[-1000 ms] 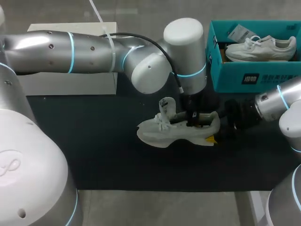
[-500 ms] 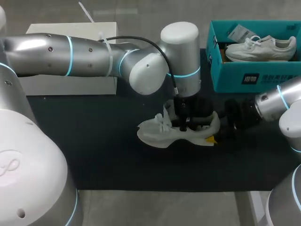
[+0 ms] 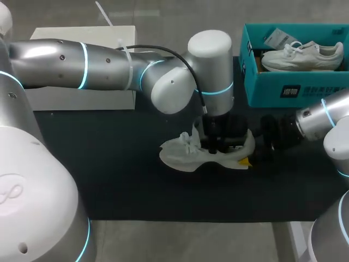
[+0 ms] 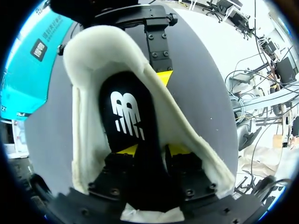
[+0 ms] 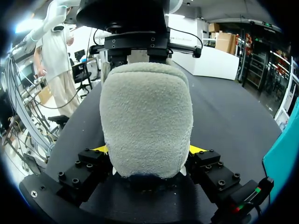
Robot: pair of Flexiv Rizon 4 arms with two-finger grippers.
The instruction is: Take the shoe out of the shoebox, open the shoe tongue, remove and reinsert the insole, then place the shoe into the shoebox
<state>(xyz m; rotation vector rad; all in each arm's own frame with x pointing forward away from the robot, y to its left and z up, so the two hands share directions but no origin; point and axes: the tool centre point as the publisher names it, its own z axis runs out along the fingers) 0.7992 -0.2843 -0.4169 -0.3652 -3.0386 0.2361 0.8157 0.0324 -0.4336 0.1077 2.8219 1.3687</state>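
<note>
left end effector [image 4: 152, 150] empty; shoe [image 5: 147, 116] in right end effector [image 5: 148, 150]

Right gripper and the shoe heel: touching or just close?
Touching. Right wrist view: the heel of the shoe sits inside the right gripper, both yellow tips pressed against its sides, no gap.

Even overhead light filled the head view; soft glare streaked the silver shell of the left arm [image 3: 49, 54], and its white joint cap shone brightest; the dark surface [image 3: 109, 180] swallowed light, leaving only a faint shadow beneath the shoe [image 3: 182, 155]; in the left wrist view the black insole [image 4: 128, 116] lay dim between pale, well-lit walls, and the background blew out white; in the right wrist view the shoe's heel shaded the right end effector [image 5: 148, 149]; straight lines bowed toward the edges of the 2 wrist views.
</note>
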